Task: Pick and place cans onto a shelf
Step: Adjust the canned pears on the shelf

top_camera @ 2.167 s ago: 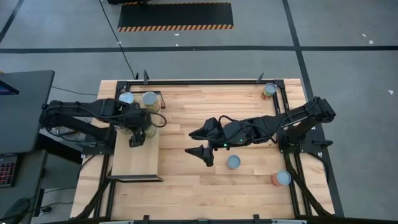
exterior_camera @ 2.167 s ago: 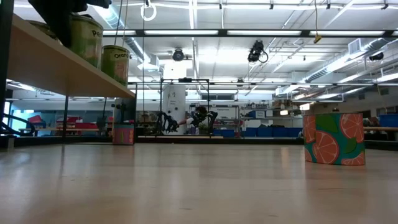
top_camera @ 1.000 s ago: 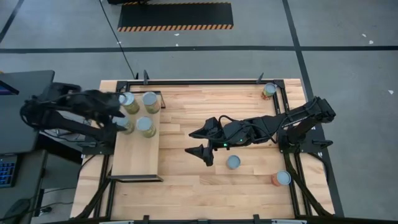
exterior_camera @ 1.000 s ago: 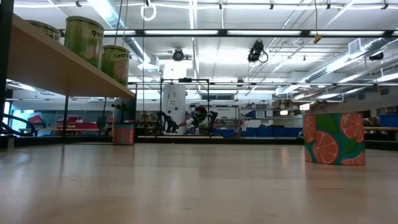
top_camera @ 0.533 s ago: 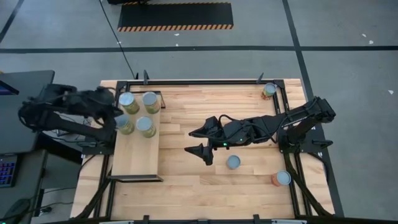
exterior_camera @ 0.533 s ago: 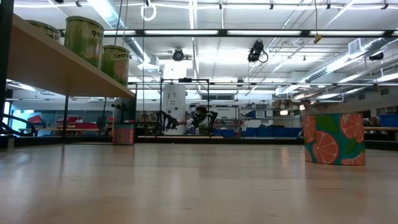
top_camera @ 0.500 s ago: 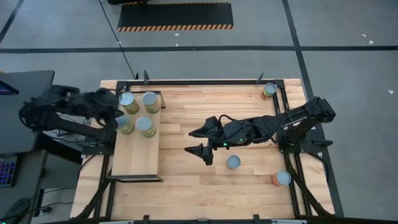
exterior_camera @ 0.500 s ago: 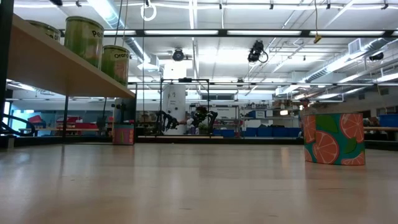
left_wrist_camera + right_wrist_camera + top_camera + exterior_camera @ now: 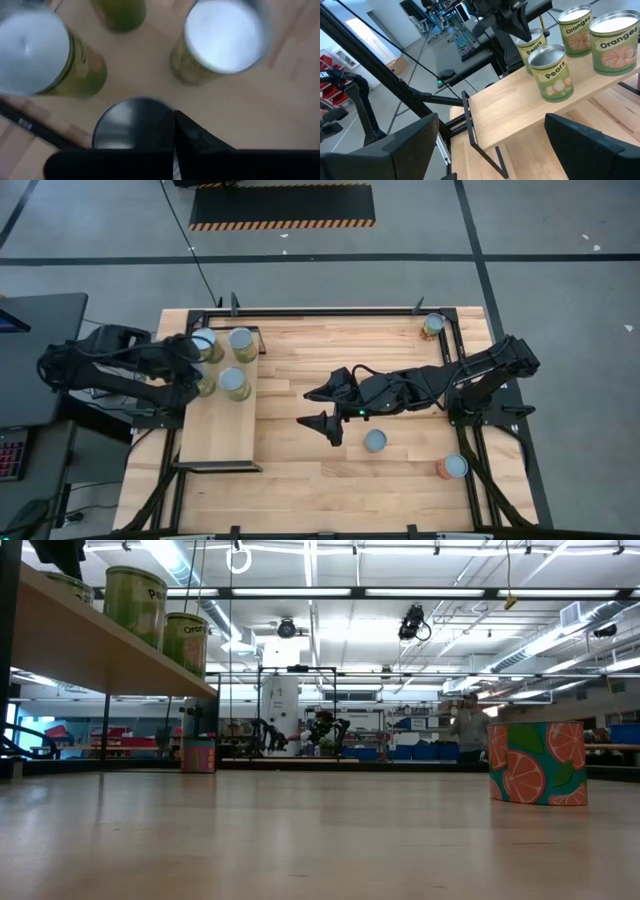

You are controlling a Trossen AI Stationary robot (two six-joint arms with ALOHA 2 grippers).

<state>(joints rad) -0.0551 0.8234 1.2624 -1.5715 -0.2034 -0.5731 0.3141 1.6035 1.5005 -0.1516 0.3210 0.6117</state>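
The shelf (image 9: 220,430) stands at the table's left, with several green cans on its far end: two at the back (image 9: 203,340) (image 9: 241,340), and two nearer (image 9: 233,383) (image 9: 205,387). My left gripper (image 9: 173,145) is shut and stands over the near-left can's grey top (image 9: 122,125). My right gripper (image 9: 318,408) waits open over mid-table, with nothing between its fingers. On the tabletop stand a grey-topped can (image 9: 375,441), an orange-red can (image 9: 455,467) and a can at the far right corner (image 9: 432,325). My left gripper's shut fingers (image 9: 192,137) point down over the rim of the near-left can's top (image 9: 150,112). I cannot tell whether they touch it.
The shelf's near half (image 9: 218,442) is bare board. Its thin black frame (image 9: 470,125) shows in the right wrist view. The orange-patterned can (image 9: 537,762) stands at the right of the low view. A person (image 9: 465,730) stands far back in the room.
My left gripper has moved from over the shelf toward the table's left and partly back, and now stands over the near-left can. In the low view it has come back into the picture above the shelf. The cans have kept still.
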